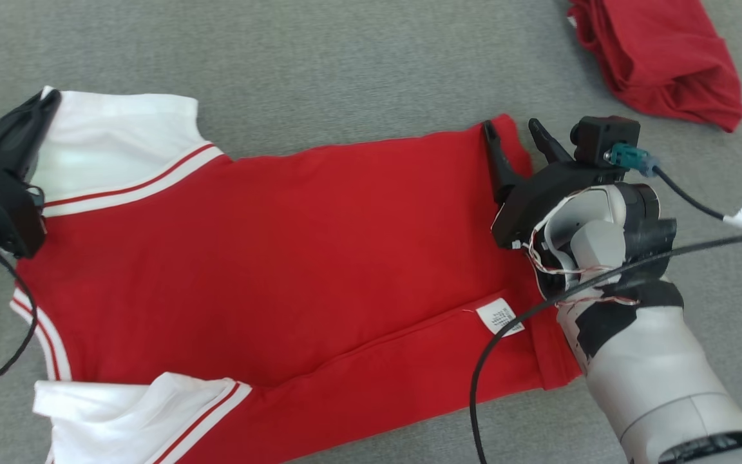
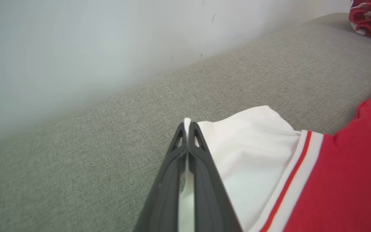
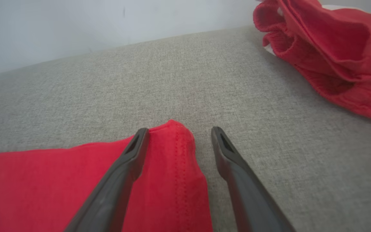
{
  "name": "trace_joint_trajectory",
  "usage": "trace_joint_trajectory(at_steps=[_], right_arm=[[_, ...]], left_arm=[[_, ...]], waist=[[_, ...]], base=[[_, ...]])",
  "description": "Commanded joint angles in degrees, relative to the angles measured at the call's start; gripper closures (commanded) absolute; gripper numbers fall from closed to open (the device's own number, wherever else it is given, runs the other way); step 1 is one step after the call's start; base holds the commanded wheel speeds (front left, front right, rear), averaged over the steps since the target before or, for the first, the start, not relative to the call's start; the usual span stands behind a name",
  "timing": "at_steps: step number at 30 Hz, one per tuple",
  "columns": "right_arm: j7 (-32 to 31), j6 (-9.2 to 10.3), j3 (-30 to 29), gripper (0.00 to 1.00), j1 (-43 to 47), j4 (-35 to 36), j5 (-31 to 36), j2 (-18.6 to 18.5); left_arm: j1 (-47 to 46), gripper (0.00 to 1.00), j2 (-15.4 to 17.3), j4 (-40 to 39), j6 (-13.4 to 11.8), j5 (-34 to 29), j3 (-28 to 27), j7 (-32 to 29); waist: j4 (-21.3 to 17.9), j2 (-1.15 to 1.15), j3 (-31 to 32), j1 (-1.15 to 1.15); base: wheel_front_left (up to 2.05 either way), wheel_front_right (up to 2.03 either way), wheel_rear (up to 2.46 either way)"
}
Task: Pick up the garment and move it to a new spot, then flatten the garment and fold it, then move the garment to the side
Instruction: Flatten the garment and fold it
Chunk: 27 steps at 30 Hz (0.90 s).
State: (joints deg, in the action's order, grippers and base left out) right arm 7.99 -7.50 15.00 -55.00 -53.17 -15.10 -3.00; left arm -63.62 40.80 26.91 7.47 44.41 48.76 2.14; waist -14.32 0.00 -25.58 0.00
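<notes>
The garment (image 1: 281, 245) is lying spread across the grey padded surface (image 1: 345, 64), sleeves at the left and hem at the right. Its body is mostly flat, with one long crease running toward the care label (image 1: 498, 317). It is showing a red body, white sleeves and red-and-white striped trim at the sleeve seams. The left gripper (image 2: 188, 127) is pinching the far white sleeve (image 2: 246, 141) at its outer edge, fingers pressed together with a sliver of white cloth showing between them. The right gripper (image 3: 179, 132) is standing spread, straddling the far hem corner (image 3: 172, 129) without closing on it. Judgement: the cloth is looking like a light, soft knit, limp and likely to sag and stretch between holds rather than keep its shape; it is not fragile. The stitched edges are looking like the best holds, sleeve edge and doubled hem corner together. A second red garment (image 1: 661, 58) is lying bunched at the far right, well apart.
</notes>
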Motion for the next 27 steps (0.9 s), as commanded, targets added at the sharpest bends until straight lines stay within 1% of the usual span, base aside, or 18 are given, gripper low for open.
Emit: trace_joint_trajectory(at_steps=[1,2,3,4,5,8,11,14,17,20,21,22,27], right_arm=[[-0.4,0.01,-0.2,0.04,-1.2,-1.2,0.6,0.0],[-1.0,0.01,-0.4,0.38,-1.8,-2.5,0.7,0.0],[-1.7,0.01,-0.6,0.55,-2.4,-4.0,0.9,0.0],[-2.7,0.01,-0.5,0.88,-3.0,-5.5,1.3,0.0],[-2.7,0.01,-0.6,1.00,-3.8,-6.5,1.4,0.0],[-1.3,0.01,-1.1,1.00,-5.3,-8.8,2.0,0.0],[2.1,0.01,-2.1,1.00,-6.6,-10.2,3.2,-0.1],[4.6,0.01,-2.0,1.00,-5.2,-11.2,4.2,-0.3],[6.2,0.01,-1.6,1.00,-2.6,-10.6,4.2,-0.6],[7.0,0.01,-1.5,1.00,0.0,-8.2,3.0,-1.1],[7.0,0.01,-1.5,1.00,0.0,-8.2,3.0,-1.1],[7.2,0.01,-1.4,1.00,1.1,-7.0,2.6,-1.4],[7.2,0.01,-1.6,1.00,7.5,1.3,-0.7,-3.0]], left_arm=[[0.5,1.00,-0.1,-0.7,-0.1,-0.1,0.1,0.6],[0.7,1.00,-0.2,-1.1,-0.2,0.0,0.1,0.9],[0.8,1.00,-0.3,-1.7,-0.3,0.0,0.1,1.1],[0.9,1.00,-0.5,-2.2,-0.4,0.1,0.1,1.2],[0.9,1.00,-0.6,-2.6,-0.4,0.0,0.1,1.5],[1.2,1.00,-0.6,-3.4,-0.7,-0.2,0.3,2.0],[2.0,1.00,-0.4,-4.0,-1.0,-0.3,0.1,3.3],[3.4,1.00,-1.0,-4.9,-1.6,0.6,-0.3,5.2],[5.9,1.00,-1.2,-6.8,-2.6,1.6,-0.7,7.4],[9.4,1.00,-0.5,-10.1,-4.2,1.9,-1.3,9.4],[9.4,1.00,-0.5,-10.1,-4.2,1.9,-1.3,9.4],[10.9,1.00,-0.3,-11.4,-4.8,2.3,-1.4,9.9],[18.0,1.00,0.8,-19.1,-8.8,2.8,-2.8,12.0]], waist=[[1.3,0.00,-0.1,0.00],[1.6,0.00,-0.1,0.00],[1.8,0.00,0.0,0.00],[2.1,0.00,0.0,0.00],[2.3,0.00,0.0,0.00],[2.9,0.00,0.4,0.00],[3.2,0.00,1.5,0.00],[3.7,0.00,3.7,0.00],[4.4,0.00,5.8,0.00],[4.8,0.00,7.4,0.00],[4.8,0.00,7.4,0.00],[5.0,0.00,7.8,0.00],[6.2,0.00,9.1,0.00]], base=[[0.00,0.00,0.00],[0.00,0.00,0.00],[0.00,0.00,0.00],[0.00,0.00,0.00],[0.00,0.00,0.00],[0.00,0.00,0.00],[0.00,0.00,0.00],[0.00,0.00,0.00],[0.00,0.00,0.00],[0.00,0.00,0.00],[0.00,0.00,0.00],[0.00,0.00,0.00],[0.00,0.00,0.00]])
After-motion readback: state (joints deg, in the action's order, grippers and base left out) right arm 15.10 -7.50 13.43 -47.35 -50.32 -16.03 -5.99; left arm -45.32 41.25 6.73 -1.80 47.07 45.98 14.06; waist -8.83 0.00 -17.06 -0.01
